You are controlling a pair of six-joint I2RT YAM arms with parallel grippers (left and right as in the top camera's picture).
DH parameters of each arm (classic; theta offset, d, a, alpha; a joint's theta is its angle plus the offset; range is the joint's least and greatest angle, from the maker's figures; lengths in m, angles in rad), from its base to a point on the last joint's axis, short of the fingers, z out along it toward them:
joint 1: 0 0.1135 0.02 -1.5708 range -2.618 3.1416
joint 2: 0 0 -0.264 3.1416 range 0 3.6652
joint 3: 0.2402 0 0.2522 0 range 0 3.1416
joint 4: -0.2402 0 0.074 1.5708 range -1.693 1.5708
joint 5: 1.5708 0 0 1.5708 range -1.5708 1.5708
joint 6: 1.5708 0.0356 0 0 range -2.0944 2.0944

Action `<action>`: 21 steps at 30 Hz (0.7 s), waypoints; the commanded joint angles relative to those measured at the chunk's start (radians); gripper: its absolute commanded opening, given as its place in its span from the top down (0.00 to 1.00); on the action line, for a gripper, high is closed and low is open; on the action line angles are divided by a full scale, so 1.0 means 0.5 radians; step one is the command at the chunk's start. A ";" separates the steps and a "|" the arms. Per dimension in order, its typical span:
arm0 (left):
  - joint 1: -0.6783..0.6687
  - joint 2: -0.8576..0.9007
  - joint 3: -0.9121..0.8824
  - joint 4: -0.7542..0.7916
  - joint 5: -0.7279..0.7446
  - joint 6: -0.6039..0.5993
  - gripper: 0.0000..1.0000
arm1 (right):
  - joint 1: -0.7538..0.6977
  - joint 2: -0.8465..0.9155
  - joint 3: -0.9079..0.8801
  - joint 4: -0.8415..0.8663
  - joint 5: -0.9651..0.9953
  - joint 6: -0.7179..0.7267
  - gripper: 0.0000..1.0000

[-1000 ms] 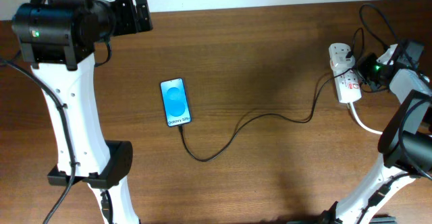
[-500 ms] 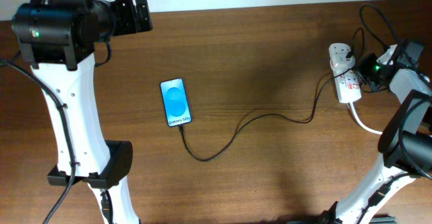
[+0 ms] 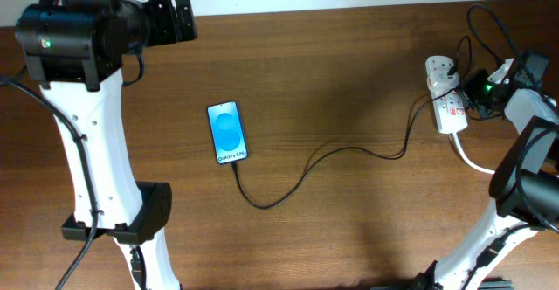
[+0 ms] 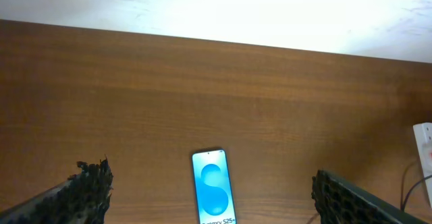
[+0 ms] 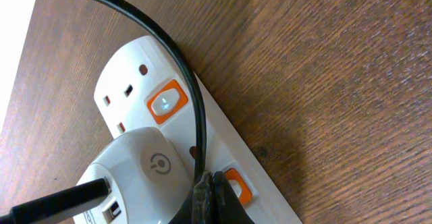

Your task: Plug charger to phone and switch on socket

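The phone [image 3: 227, 132] lies flat at the table's middle left, blue screen up; it also shows in the left wrist view [image 4: 214, 196]. The thin black charger cable [image 3: 323, 155] runs from the phone's near short edge across the table to a white adapter plugged into the socket [image 3: 445, 93] at the far right. My left gripper [image 4: 210, 197] is open and empty, held high over the back left. My right gripper [image 5: 214, 190] is shut, its tips pinching the black charger cable over the socket [image 5: 145, 82] beside an orange switch [image 5: 237, 185].
A second orange switch [image 5: 167, 103] sits further along the strip. The thick white cord [image 3: 472, 159] leaves the strip toward the front right. Black robot cables [image 3: 480, 24] loop behind the strip. The table's back edge meets a white wall [image 4: 216, 8].
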 commanded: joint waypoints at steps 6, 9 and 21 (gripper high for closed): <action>0.012 -0.028 0.019 -0.002 0.015 0.002 0.01 | 0.162 0.047 -0.022 -0.091 -0.214 0.024 0.96; 0.012 -0.028 0.019 -0.002 0.015 0.002 0.01 | 0.165 0.047 -0.023 -0.120 -0.207 0.024 0.96; 0.012 -0.028 0.019 -0.002 0.014 0.002 0.01 | 0.165 0.047 -0.023 -0.182 -0.193 0.024 0.96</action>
